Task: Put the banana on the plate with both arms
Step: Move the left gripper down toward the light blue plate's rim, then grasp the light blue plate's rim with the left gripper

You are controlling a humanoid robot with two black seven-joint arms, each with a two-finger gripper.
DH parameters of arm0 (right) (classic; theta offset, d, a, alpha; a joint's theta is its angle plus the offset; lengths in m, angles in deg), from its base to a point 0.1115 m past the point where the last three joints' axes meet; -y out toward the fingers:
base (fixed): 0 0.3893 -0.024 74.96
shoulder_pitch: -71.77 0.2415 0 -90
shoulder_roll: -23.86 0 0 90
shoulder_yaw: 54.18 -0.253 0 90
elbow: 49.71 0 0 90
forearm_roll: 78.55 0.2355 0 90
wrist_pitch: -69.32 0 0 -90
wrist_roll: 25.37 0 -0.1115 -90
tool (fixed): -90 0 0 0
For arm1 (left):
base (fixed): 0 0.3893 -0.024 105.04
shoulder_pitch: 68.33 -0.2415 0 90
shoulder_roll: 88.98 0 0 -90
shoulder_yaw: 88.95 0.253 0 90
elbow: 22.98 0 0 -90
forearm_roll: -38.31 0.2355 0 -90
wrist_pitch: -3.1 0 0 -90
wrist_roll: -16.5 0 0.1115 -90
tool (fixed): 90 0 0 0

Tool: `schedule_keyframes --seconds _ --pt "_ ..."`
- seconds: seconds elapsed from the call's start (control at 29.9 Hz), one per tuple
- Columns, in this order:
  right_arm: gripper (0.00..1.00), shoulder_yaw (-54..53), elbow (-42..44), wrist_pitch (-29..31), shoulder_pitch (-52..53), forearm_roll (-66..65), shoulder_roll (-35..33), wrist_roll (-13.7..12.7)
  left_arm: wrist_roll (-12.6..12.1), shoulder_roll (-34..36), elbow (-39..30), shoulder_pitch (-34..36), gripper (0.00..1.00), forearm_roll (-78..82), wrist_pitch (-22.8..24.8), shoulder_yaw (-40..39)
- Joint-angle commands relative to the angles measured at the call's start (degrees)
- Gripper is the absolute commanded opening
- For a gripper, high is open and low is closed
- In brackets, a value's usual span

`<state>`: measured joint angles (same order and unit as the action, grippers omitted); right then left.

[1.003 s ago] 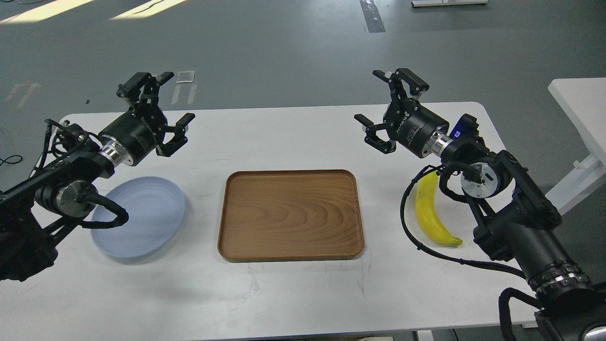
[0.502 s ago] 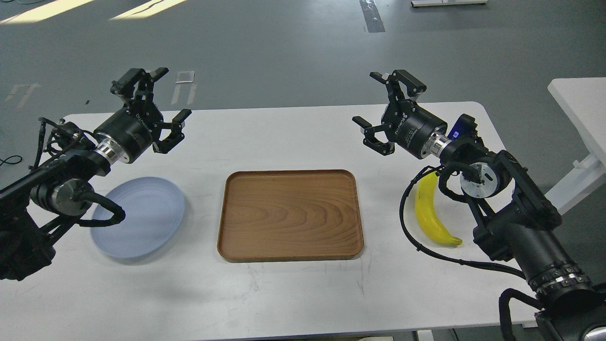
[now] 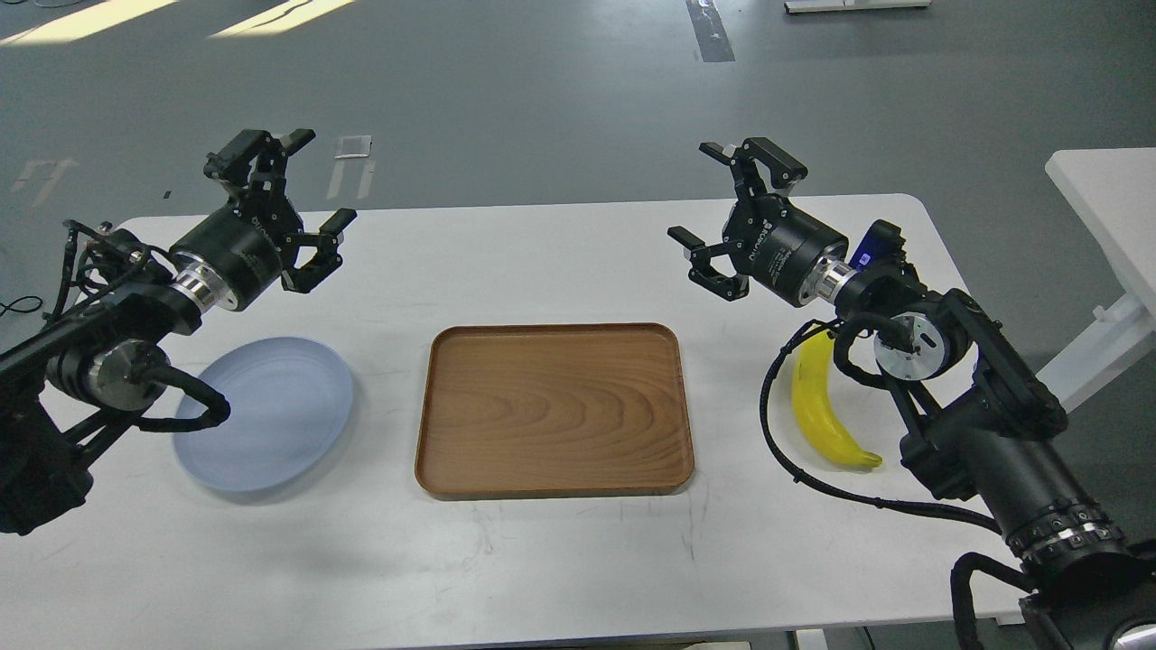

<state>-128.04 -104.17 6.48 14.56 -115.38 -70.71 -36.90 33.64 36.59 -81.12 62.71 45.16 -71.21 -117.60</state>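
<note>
The yellow banana lies on the white table at the right, partly behind my right arm's wrist and cable. The pale blue-grey plate sits on the table at the left, empty. My left gripper is open and empty, raised above the table behind the plate. My right gripper is open and empty, raised above the table up and left of the banana, not touching it.
A rectangular brown wooden tray lies empty in the table's middle, between plate and banana. The white table ends near the back behind both grippers. Another white table's corner stands at the far right.
Both arms have drifted slightly to the left; both grippers stay open. The banana, plate and tray have not moved.
</note>
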Motion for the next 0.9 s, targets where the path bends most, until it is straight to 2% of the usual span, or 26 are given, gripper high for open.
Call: schedule_keyframes --seconds 0.0,0.13,0.2,0.27,0.37,0.47,0.54,0.67,0.74,0.87 --pt "1.0 -0.23 -0.47 0.0 -0.01 0.0 0.0 0.02 -0.26 -0.41 -0.22 0.0 0.98 0.0 0.13 0.09" --pt "1.0 -0.23 -0.82 0.0 -0.01 0.0 0.0 0.02 0.27 -0.15 -0.31 -0.08 0.98 0.7 0.05 0.36" --pt "1.0 -0.14 -0.82 0.0 -0.01 0.0 0.0 0.02 0.45 -0.06 -0.4 0.35 0.98 5.86 -1.88 1.06" --pt "1.0 -0.05 -0.82 0.0 -0.01 0.0 0.0 0.11 0.53 1.16 -0.92 1.32 0.98 24.33 -8.62 1.32" --pt "1.0 -0.05 -0.73 0.0 -0.36 -0.09 0.0 0.37 0.1 4.14 -4.42 0.89 0.98 46.39 -13.91 1.59" --pt "1.0 -0.14 -0.73 0.0 -0.8 -0.09 0.0 0.55 -0.08 11.16 -8.56 0.01 0.98 64.02 -15.85 5.34" --pt "1.0 -0.14 -0.73 0.0 -0.89 0.0 0.0 0.55 -0.08 13.64 -9.54 -0.17 0.98 68.27 -18.13 7.29" --pt "1.0 -0.14 -0.82 0.0 -1.24 0.0 0.0 0.55 0.01 18.74 -7.53 -0.35 0.98 72.42 -27.44 18.16" --pt "1.0 -0.05 -0.82 0.0 -1.24 0.0 0.0 0.64 0.01 20.41 -5.86 -0.43 0.98 72.33 -29.39 22.3" --pt "1.0 -0.05 -0.73 0.0 -1.24 0.0 0.09 0.55 0.09 22.26 -4.45 -3.59 0.98 72.25 -31.41 25.67"
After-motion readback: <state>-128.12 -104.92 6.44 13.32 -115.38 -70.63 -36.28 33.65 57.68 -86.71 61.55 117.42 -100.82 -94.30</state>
